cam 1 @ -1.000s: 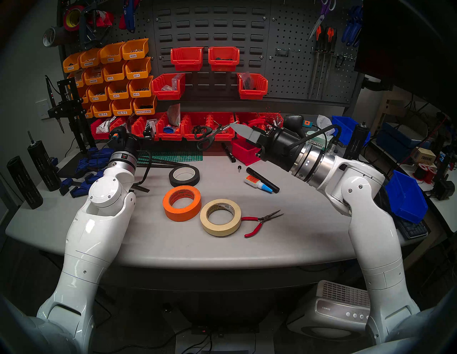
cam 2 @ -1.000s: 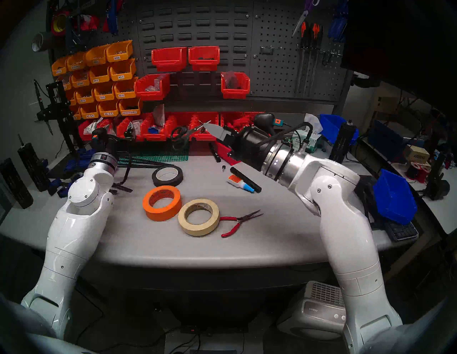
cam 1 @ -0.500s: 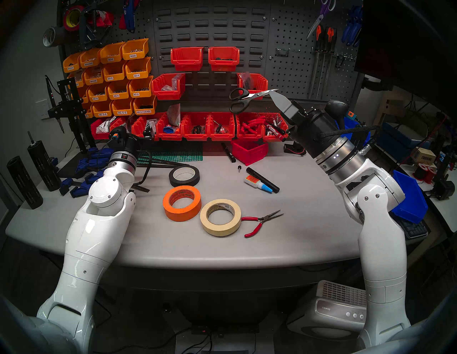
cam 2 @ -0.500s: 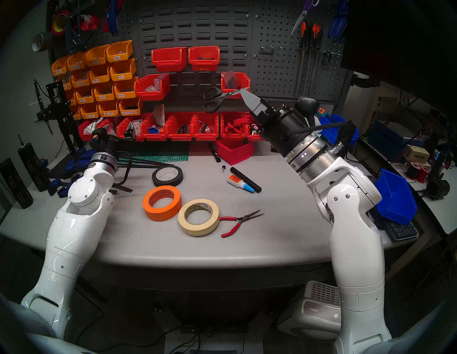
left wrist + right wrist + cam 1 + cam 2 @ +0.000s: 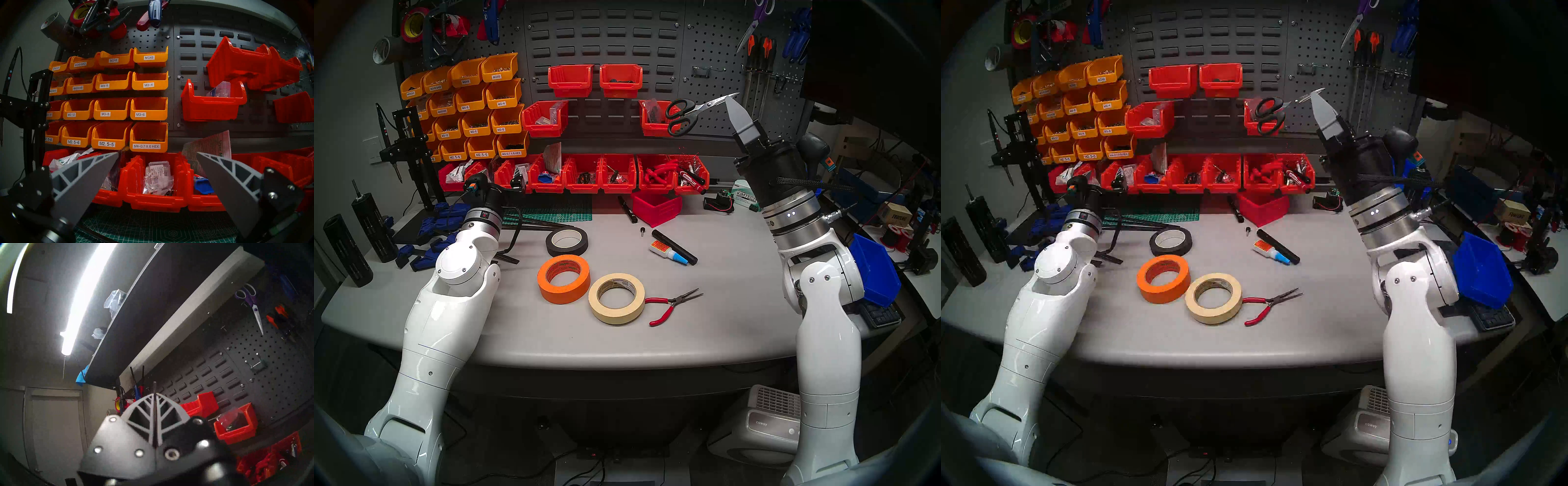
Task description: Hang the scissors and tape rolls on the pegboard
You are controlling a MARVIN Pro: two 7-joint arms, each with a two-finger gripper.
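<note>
Two tape rolls, orange (image 5: 563,278) and cream (image 5: 616,298), lie flat and touching on our table (image 5: 721,322), well below the pegboard (image 5: 711,101) and untouched. Our right gripper (image 5: 730,101) is clamped on the blade tips of the scissors (image 5: 689,113), holding them in the air before the pegboard's lower left part, black handles out toward the louvred panel (image 5: 605,34). Our left gripper (image 5: 157,155) hangs with jaws spread and empty, far left of the pegboard, facing the orange bins (image 5: 112,108).
</note>
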